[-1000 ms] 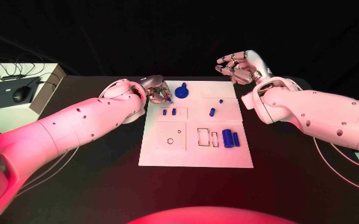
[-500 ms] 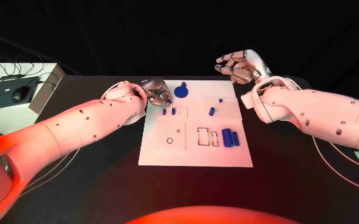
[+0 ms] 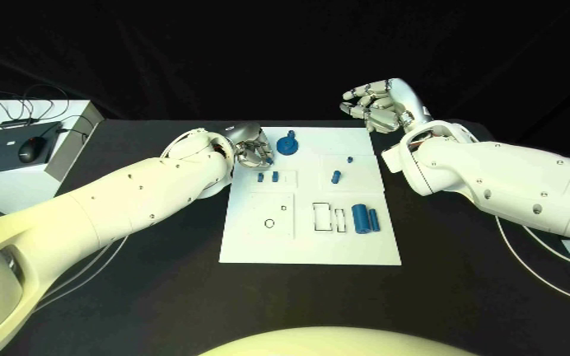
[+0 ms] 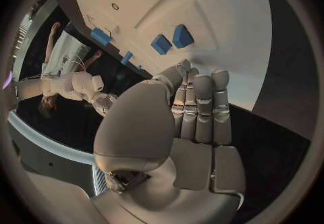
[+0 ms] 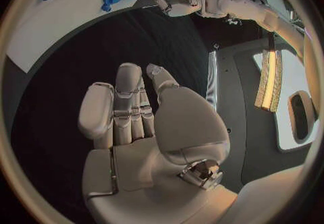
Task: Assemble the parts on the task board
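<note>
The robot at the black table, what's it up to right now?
It is working at a white task board that carries small blue parts. The left hand sits at the board's far left corner, fingers curled, beside a round blue part with a knob; I cannot tell whether it holds anything. The right hand is raised off the table past the board's far right corner, empty, fingers loosely bent. Two blue cylinders lie side by side near the board's right edge, with smaller blue pieces around its middle.
</note>
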